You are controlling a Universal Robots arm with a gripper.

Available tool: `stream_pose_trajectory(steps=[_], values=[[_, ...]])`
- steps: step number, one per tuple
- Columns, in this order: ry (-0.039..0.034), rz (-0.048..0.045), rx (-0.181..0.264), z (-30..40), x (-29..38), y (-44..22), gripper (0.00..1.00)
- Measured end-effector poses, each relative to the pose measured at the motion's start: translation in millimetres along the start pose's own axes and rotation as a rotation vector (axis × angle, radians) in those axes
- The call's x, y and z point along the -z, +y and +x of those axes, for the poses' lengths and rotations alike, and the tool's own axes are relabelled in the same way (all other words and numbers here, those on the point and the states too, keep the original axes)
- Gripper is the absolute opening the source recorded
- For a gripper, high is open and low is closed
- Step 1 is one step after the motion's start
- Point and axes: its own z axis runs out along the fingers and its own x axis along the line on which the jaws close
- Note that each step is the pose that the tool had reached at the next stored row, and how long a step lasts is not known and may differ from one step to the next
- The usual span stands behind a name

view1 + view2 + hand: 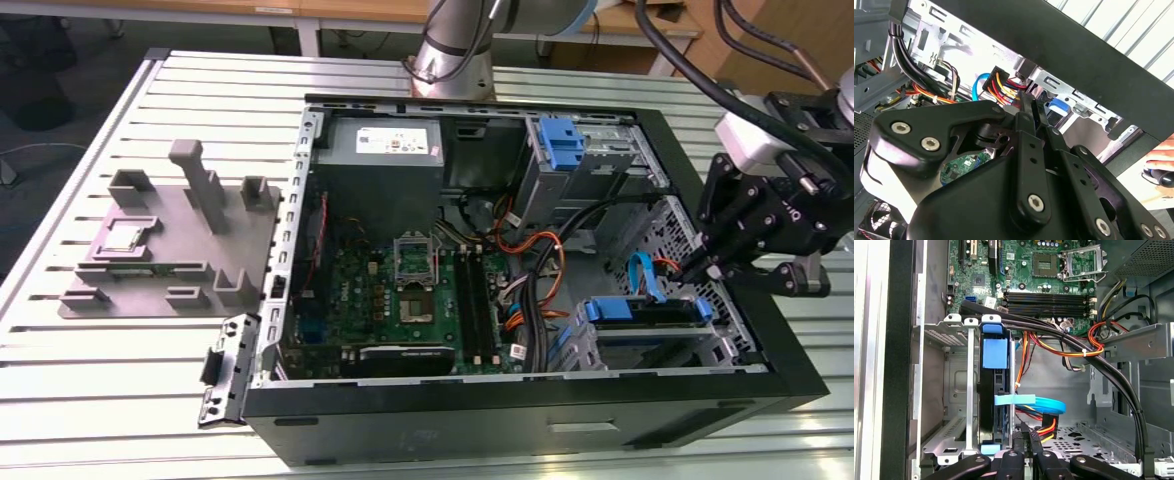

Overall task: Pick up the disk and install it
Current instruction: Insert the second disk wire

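The gripper [742, 268] hovers at the frame's right, fingers pressed together and empty, beside the disk [991, 390] already seated in its bay.

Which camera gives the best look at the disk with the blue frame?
The first wrist view: the disk stands on edge in its metal bay, blue frame plain. The exterior view shows it from farther off. The second wrist view shows a blue bit behind the gripper.

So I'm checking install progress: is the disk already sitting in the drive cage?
Yes, in the first wrist view the disk with its blue carrier stands slotted in the metal drive cage.
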Motion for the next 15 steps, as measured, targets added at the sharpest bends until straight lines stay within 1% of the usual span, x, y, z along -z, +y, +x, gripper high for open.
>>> stream_pose_trajectory(steps=[5, 11, 15], values=[[0.0001, 0.0, 0.0, 0.0, 0.0, 0.3, 0.16], [-0.0001, 0.0017, 0.0, 2.6, 0.2, 0.8, 0.16], [-0.0002, 0.0017, 0.0, 2.6, 1.9, 1.0, 0.16]])
